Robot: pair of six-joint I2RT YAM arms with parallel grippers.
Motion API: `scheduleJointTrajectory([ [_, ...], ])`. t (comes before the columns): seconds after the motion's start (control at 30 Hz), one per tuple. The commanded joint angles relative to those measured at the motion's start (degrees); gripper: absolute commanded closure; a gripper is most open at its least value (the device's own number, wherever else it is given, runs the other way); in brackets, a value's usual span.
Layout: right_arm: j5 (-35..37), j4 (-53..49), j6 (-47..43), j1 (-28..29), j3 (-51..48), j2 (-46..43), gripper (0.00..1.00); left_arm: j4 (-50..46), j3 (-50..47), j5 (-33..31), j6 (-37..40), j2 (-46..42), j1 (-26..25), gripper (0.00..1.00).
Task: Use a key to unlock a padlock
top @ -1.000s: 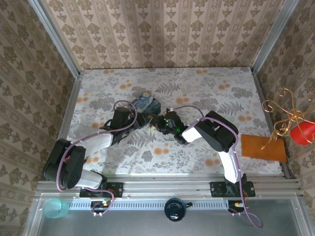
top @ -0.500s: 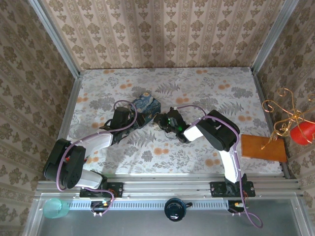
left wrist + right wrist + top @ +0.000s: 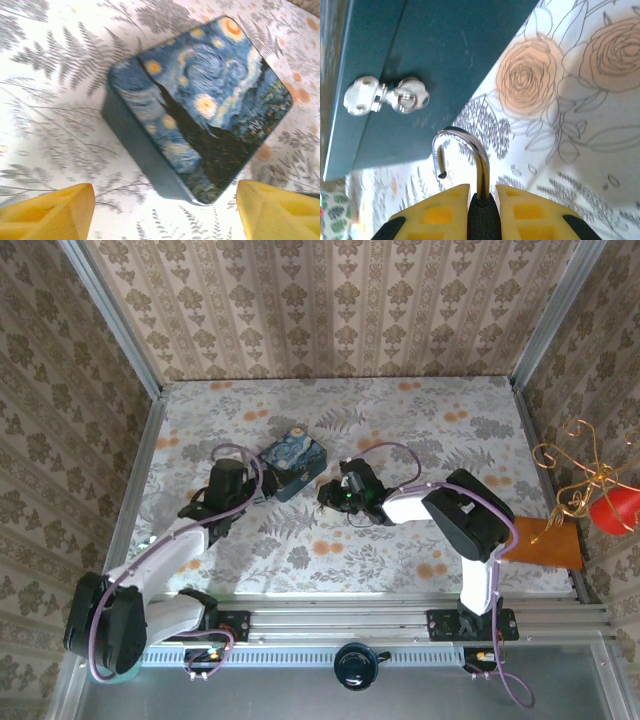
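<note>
Blue tin point(image 3: 291, 461) — gold wire stand point(image 3: 597, 477)

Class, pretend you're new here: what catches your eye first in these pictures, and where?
The blue swirly-painting tin lies mid-table, between the two arms' tips. In the right wrist view, the right gripper pinches a tiny padlock, its silvery shackle sprung open near the tin's clasp.

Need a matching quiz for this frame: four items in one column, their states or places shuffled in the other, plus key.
Items
1. left gripper
2. right gripper
3. blue swirl-painted rectangular tin
4. silvery shackle of the small dark padlock

States
A. one end hanging free
B. jaws apart, holding nothing
C. jaws clamped on the padlock's body
D. lying flat on the floral tabletop

Pairs: 1-B, 2-C, 3-D, 4-A
</note>
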Motion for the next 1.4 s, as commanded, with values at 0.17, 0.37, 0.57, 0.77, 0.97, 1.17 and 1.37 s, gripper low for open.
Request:
scheduleJointTrajectory([
  [0.17,-3.51,-17.90,-14.13,0.10,-0.10,-6.17,0.89,-3.40,-6.53,-2.73,13.87,-10.26,3.33,0.22],
  [0.37,-3.70,-25.45,-19.50,0.27,0.97,-8.58,0.89,-2.95,-9.47,-3.84,18.94,-16.28,4.19,0.21],
  [0.57,-2.87,-31.88,-23.02,0.26,2.16,-10.08,0.89,-0.97,-12.00,-5.06,18.51,-18.90,4.81,0.20],
  [0.77,0.13,-38.09,-25.87,0.26,3.09,-11.15,0.88,-0.72,-12.16,-5.03,18.09,-18.49,4.93,0.20],
  [0.97,2.78,-40.93,-26.78,0.03,2.57,-12.73,0.87,-0.49,-12.39,-5.15,17.70,-18.29,5.12,0.19],
  [1.17,3.60,-41.92,-27.66,-0.08,2.39,-13.26,0.78,-0.62,-12.49,-5.46,17.04,-18.31,5.40,0.19],
  [1.37,4.88,-42.02,-27.79,-0.12,2.48,-13.83,0.72,-0.70,-12.40,-5.40,16.69,-18.29,5.94,0.19],
])
